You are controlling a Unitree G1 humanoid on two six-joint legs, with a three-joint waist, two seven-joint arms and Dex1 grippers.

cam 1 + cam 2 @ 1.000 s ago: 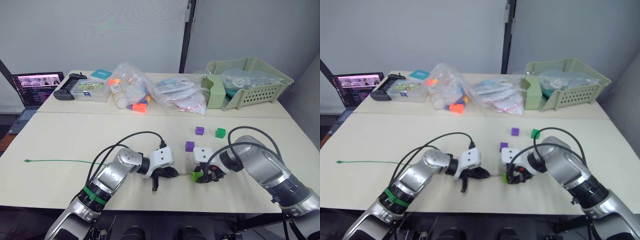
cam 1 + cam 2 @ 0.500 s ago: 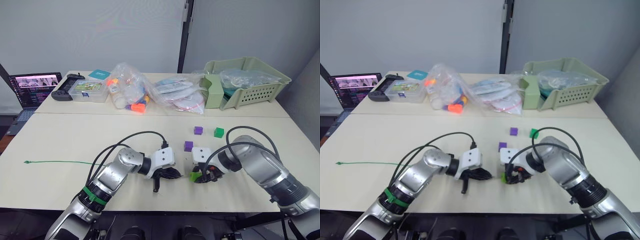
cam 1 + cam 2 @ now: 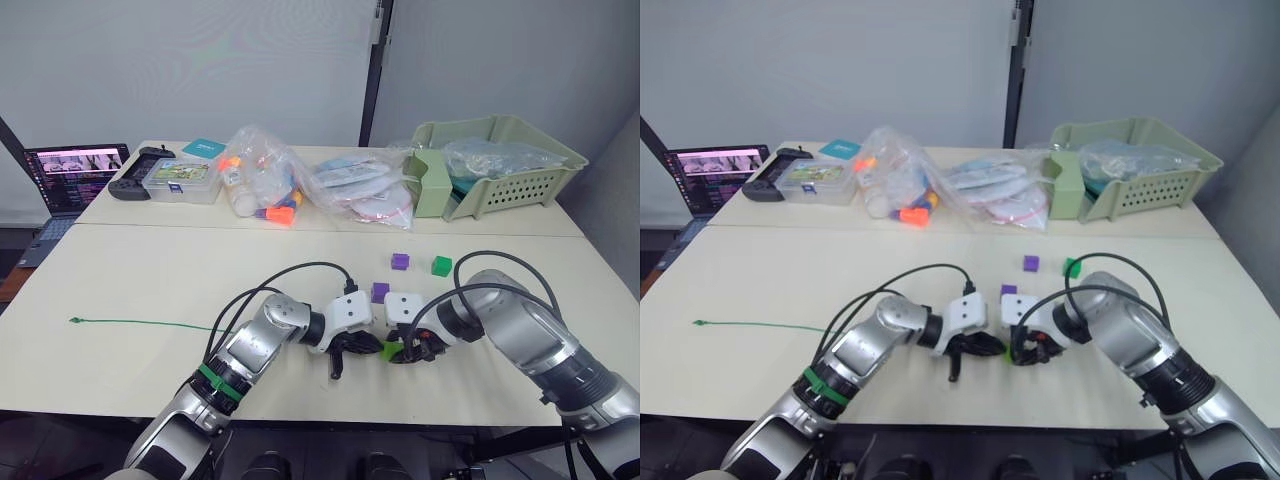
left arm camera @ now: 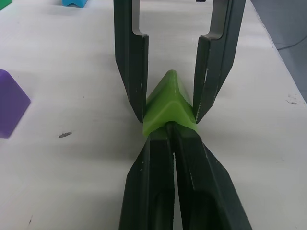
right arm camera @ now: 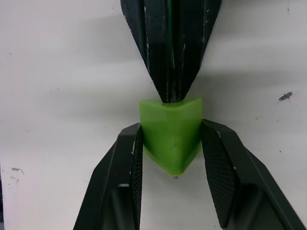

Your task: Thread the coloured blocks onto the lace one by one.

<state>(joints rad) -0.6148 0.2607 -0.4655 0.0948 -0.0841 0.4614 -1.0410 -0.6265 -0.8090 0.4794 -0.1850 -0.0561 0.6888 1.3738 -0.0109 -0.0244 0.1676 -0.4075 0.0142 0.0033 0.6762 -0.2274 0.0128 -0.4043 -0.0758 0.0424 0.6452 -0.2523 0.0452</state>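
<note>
At lower centre of the cream table (image 3: 150,270), the right pincer (image 5: 171,143) clamps the small lime green plastic triangular block (image 5: 170,129) by its flat sides, a light, slick thing likely to twist, while the left pincer (image 4: 169,132), pinched closed, meets its face

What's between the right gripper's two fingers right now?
The lime green plastic triangular block, clamped between the right gripper fingers; the left gripper tip meets it, per the right wrist view.
</note>
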